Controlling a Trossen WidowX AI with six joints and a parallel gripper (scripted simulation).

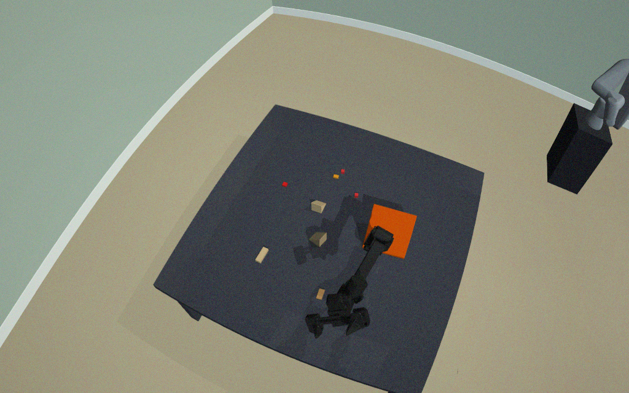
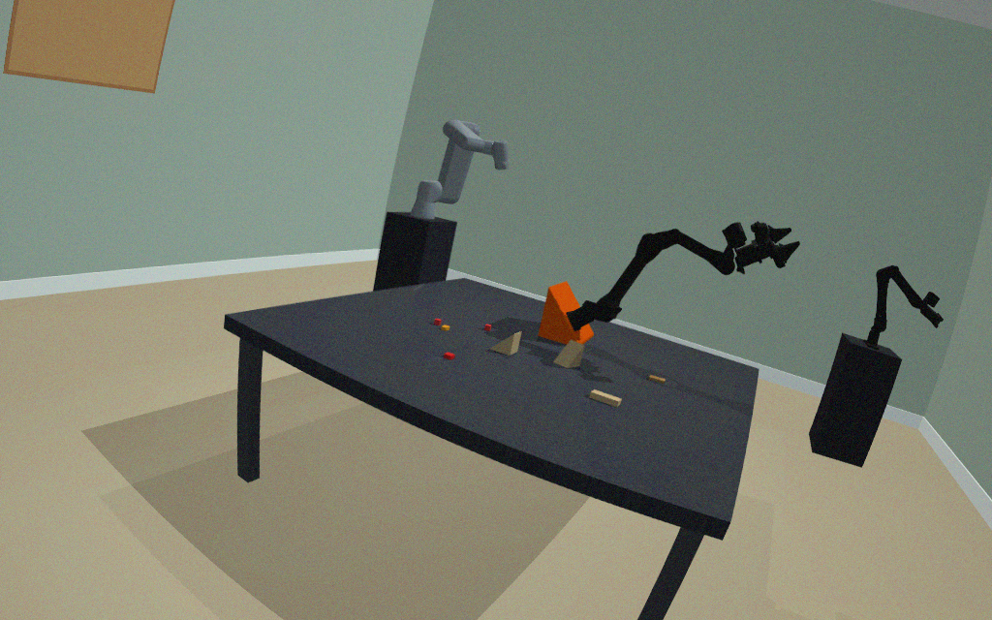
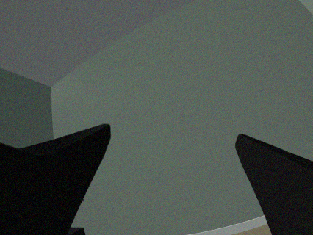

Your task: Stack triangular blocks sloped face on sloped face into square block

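Observation:
Two tan triangular blocks lie apart on the dark table (image 1: 222, 273) (image 2: 409, 380). One block (image 1: 318, 206) (image 2: 508, 343) lies farther back. The other block (image 1: 318, 238) (image 2: 570, 355) lies nearer the arm's base, in shadow. My gripper (image 1: 336, 325) (image 2: 789, 242) (image 3: 175, 136) is open and empty. It is raised high in the air over the table's near side, well away from both blocks, and points out toward the wall. The wrist view shows only the two fingers, the wall and the floor; neither block is in it.
A large orange wedge (image 1: 396, 226) (image 2: 557, 310) stands by the arm's base. Small red cubes (image 1: 284, 183) (image 2: 448, 356), a tan bar (image 1: 261, 255) (image 2: 605, 396) and a small tan piece (image 1: 320, 293) (image 2: 657, 378) lie scattered. Two other arms stand on black pedestals (image 1: 577, 150) (image 2: 852, 398) beside the table.

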